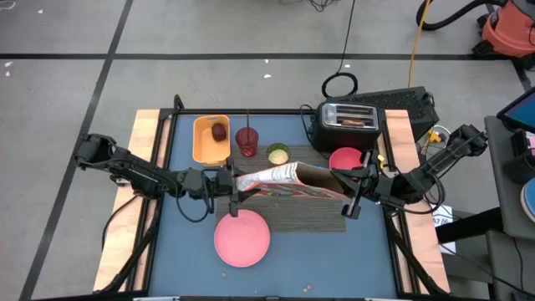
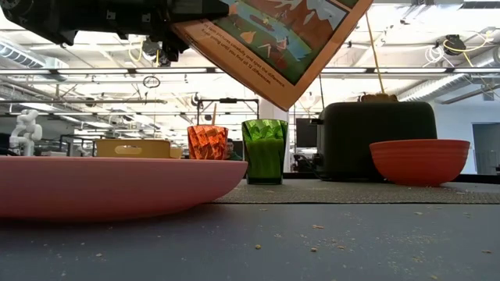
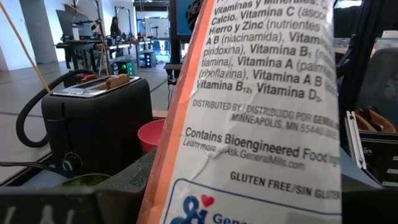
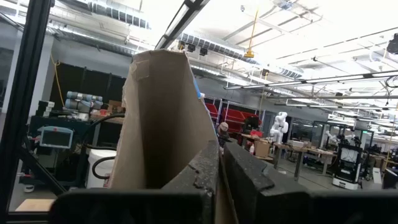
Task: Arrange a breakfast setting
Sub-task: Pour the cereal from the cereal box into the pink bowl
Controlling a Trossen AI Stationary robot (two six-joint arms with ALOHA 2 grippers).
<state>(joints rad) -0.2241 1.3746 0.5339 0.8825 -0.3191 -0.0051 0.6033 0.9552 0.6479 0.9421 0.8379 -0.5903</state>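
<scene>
Box (image 1: 280, 181) (cereal) held aloft between left gripper (image 1: 232, 186) and right gripper (image 1: 349, 186).

Pink plate (image 1: 242, 238) at 6 o'clock on the blue tabletop (image 1: 184, 251); red bowl (image 1: 344, 159) at 2; red tumbler (image 1: 247, 140), green cup (image 1: 278, 154), black toaster (image 1: 349, 121), dark ribbed placemat (image 1: 288, 213), illustrated cereal box (image 1: 280, 180).
</scene>
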